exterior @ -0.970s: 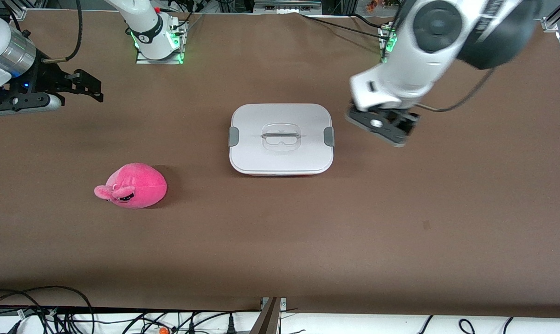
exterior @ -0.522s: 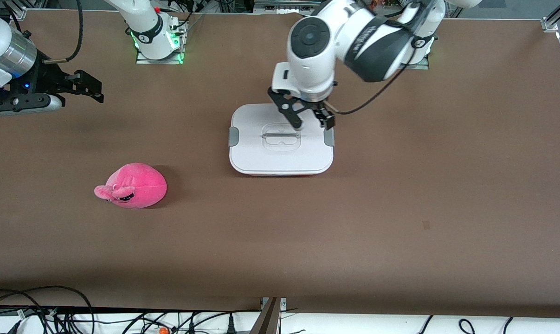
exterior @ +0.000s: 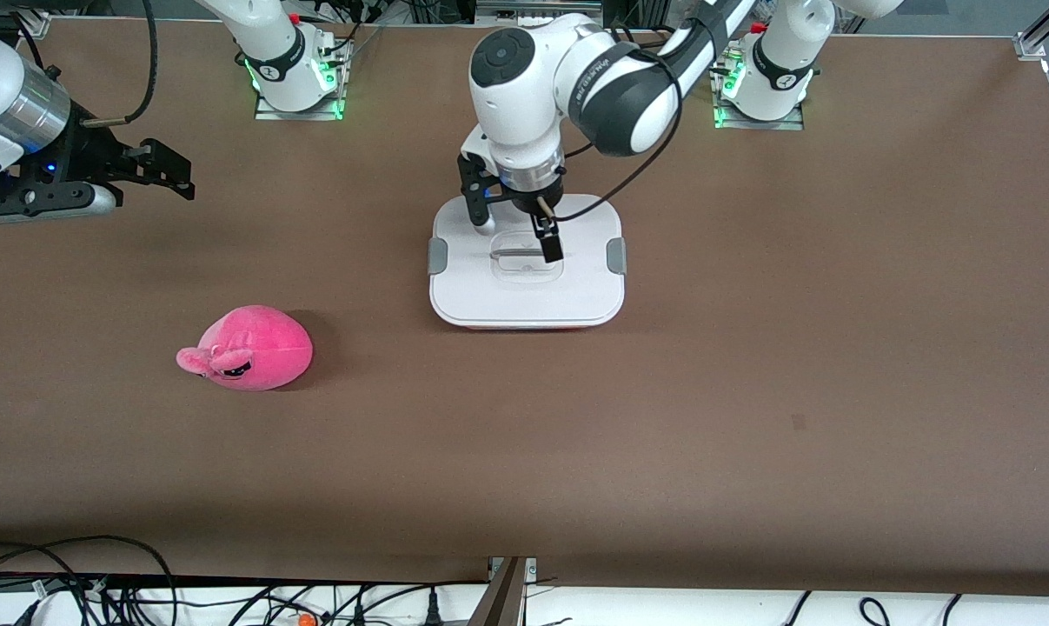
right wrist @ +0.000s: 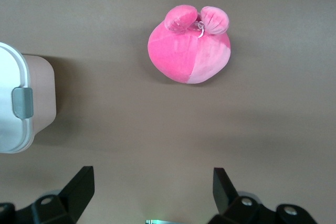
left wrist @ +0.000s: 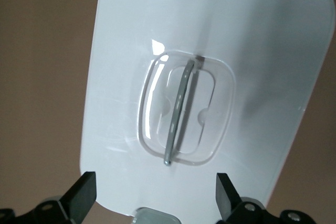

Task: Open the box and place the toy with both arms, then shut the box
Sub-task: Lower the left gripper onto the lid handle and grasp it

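The opening step is getting under way, as I judge it: the left hand (exterior: 516, 233) is hanging spread wide over the lid (exterior: 527, 291) of the box (exterior: 524, 323), gripping nothing, one finger either side of the handle (exterior: 524, 253). The box is sitting shut at mid-desk, both grey clips (exterior: 438, 256) lying flat against its ends. The toy (exterior: 248, 348) is lying on the desk (exterior: 750, 417), nearer the front camera than the box and toward the right arm's end.

The right hand (exterior: 155, 167) is waiting, unclenched and empty, over bare desk at its own end.

Next, the left hand likely needs to drop and pinch the handle, or work a clip loose first.

The left wrist view is showing the thin handle (left wrist: 178, 113) standing in its clear recess, with the fingertips (left wrist: 84, 195) well apart. The right wrist view is showing the toy (right wrist: 190, 45) from above, ears and all, and the tub's pink wall (right wrist: 42, 95) under the lid.
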### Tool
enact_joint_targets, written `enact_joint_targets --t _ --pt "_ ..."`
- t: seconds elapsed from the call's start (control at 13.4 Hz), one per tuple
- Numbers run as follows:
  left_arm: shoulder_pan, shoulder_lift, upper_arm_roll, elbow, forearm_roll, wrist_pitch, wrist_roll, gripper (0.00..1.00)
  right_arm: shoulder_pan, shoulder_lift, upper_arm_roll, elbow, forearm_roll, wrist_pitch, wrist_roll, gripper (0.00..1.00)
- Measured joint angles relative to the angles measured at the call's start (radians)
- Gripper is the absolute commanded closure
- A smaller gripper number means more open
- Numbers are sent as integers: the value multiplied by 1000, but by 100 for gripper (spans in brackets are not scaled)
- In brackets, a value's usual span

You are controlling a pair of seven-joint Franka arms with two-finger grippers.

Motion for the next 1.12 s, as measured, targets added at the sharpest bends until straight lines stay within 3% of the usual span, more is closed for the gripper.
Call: enact_joint_targets --t 0.6,0.82,0.9,0.97,1.12 --pt "-23 71 0 0 16 41 43 0 -3 8 -17 -1 -2 6 0 0" --pt "-26 97 0 0 14 62 45 0 0 8 -10 15 -39 10 0 0" --pt "-27 102 0 0 9 72 45 6 0 8 -9 20 -44 9 0 0" --pt "-29 104 0 1 5 78 45 25 0 9 -9 21 -44 8 0 0" --pt "-32 104 -4 7 -2 80 45 45 0 11 -10 21 -44 4 0 0"
